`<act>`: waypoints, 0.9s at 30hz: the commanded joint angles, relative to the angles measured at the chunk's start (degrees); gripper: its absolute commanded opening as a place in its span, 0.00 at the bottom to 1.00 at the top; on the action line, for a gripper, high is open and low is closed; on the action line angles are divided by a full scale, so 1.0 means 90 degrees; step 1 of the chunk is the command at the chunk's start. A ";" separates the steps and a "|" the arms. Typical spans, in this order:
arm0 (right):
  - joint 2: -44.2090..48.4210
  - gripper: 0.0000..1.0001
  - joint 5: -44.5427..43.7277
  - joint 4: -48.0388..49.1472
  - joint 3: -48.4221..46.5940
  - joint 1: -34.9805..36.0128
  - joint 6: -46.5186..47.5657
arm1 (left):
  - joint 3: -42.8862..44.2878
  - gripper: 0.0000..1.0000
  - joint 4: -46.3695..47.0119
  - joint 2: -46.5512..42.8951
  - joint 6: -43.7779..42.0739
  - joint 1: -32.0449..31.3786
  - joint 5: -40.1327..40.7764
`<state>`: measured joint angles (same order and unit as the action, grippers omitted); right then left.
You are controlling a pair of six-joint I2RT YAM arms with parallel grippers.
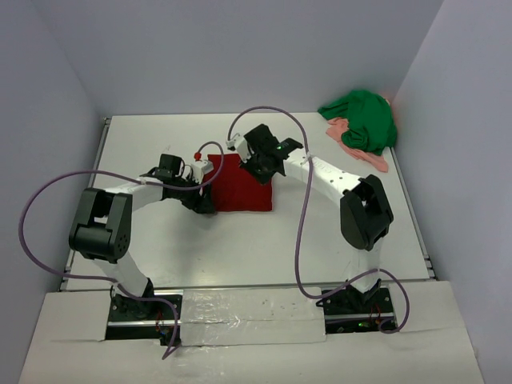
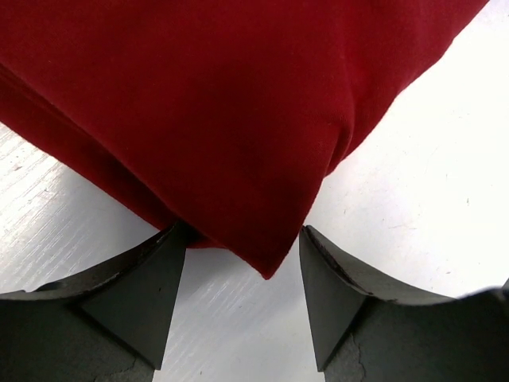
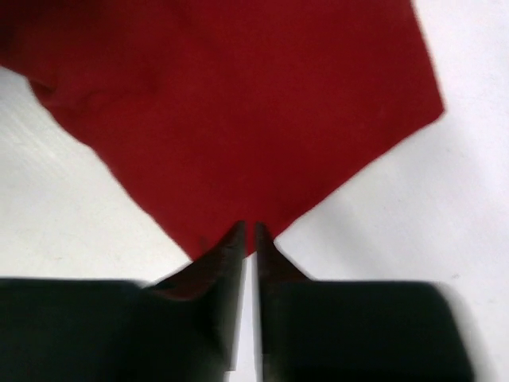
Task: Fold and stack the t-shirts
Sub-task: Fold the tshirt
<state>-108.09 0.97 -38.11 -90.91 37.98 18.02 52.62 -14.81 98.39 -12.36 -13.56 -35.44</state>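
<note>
Left arm (image 1: 100, 224): elbow folded high out on the left, forearm reaching right toward the middle.
Left gripper (image 2: 242, 239): held low, jaws spread wide apart.
Right arm (image 1: 364, 210): elbow bent on the right, forearm stretched away and leftward.
Right gripper (image 3: 248, 232): tipped downward, fingers drawn almost together, hovering above a corner of the dark red t-shirt (image 3: 238, 103).

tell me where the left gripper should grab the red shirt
Take the red shirt by its near-left corner, coming in low along the table from the left. That folded corner points between the open fingers of the left gripper, lying flat, so a shallow pinch should catch all its layers.
</note>
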 commanded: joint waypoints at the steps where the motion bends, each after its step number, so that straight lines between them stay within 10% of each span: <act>1: -0.0166 0.10 0.0690 -0.0169 -0.0192 -0.0030 -0.0108 | 0.0198 0.68 0.0073 0.0113 0.0065 -0.0017 0.0052; 12: -0.0997 0.00 0.1972 -0.0531 -0.0026 0.0048 0.0048 | 0.0335 0.67 0.0102 0.0269 0.0143 -0.0017 0.0002; 27: -0.1310 0.00 0.1279 -0.1303 0.0033 -0.0040 -0.0079 | 0.0657 0.65 -0.0795 0.0387 -0.0461 0.0149 0.0198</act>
<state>-120.57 14.13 -47.13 -91.07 38.06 17.58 56.69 -17.15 101.60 -12.91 -13.13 -35.33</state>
